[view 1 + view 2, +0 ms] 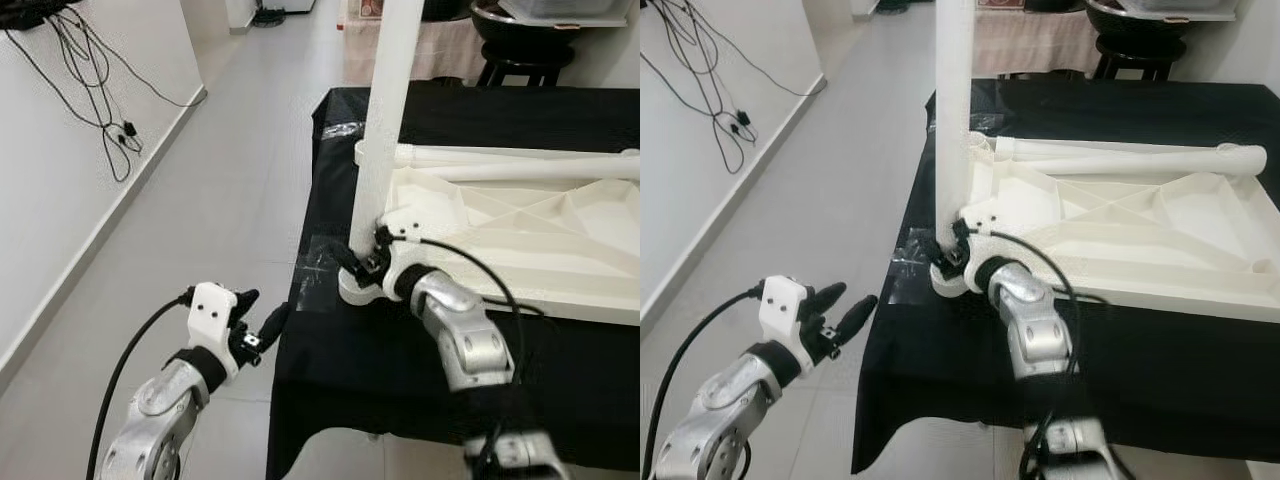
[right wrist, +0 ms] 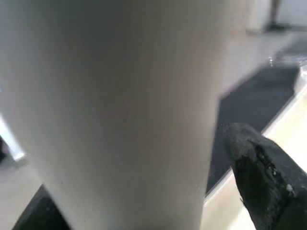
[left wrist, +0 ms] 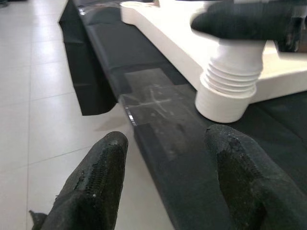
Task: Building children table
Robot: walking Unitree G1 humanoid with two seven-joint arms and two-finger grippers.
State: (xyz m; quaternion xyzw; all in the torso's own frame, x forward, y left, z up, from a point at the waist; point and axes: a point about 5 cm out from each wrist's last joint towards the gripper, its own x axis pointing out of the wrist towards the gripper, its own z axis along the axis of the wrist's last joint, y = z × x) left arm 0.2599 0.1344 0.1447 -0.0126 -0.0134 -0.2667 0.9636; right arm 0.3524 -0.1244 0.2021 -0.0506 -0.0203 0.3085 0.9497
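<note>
A white plastic table top (image 1: 520, 240) lies upside down on a black cloth (image 1: 380, 350). One white leg (image 1: 385, 110) stands straight up at its corner. The right gripper (image 1: 368, 262) squeezes that leg low down. The left gripper (image 1: 262, 322) hangs over the floor (image 1: 210, 200), fingers apart.

Wall cables (image 1: 90, 80), black stool (image 1: 525, 50)

eyes: head, down, share table leg (image 1: 385, 110) | wrists: close on it
</note>
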